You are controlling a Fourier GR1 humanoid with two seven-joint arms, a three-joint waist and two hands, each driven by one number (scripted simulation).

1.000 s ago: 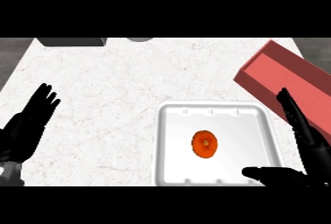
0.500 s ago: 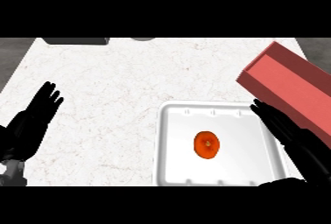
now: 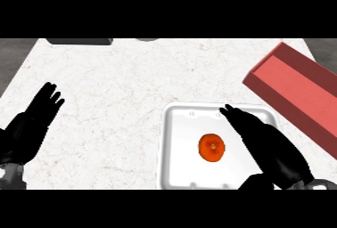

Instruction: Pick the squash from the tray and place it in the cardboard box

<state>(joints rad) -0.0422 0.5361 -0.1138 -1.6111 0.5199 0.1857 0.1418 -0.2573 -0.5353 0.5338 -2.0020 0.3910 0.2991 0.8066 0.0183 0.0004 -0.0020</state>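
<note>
An orange squash (image 3: 212, 147) lies in the middle of the white tray (image 3: 179, 147) at the lower right of the counter. My right hand (image 3: 263, 142) is open, its fingers stretched out over the tray's right half, just right of the squash and apart from it. The red cardboard box (image 3: 299, 91) stands at the right edge, beyond the tray. My left hand (image 3: 33, 124) rests open at the left edge with fingers up.
A dark object (image 3: 79, 41) and a grey round thing (image 3: 148, 39) sit at the counter's far edge. The white marbled counter (image 3: 118, 89) spreads between my left hand and the tray.
My right hand has moved left from the tray's right rim to over the tray, closer to the squash. The left hand has stayed in place.
</note>
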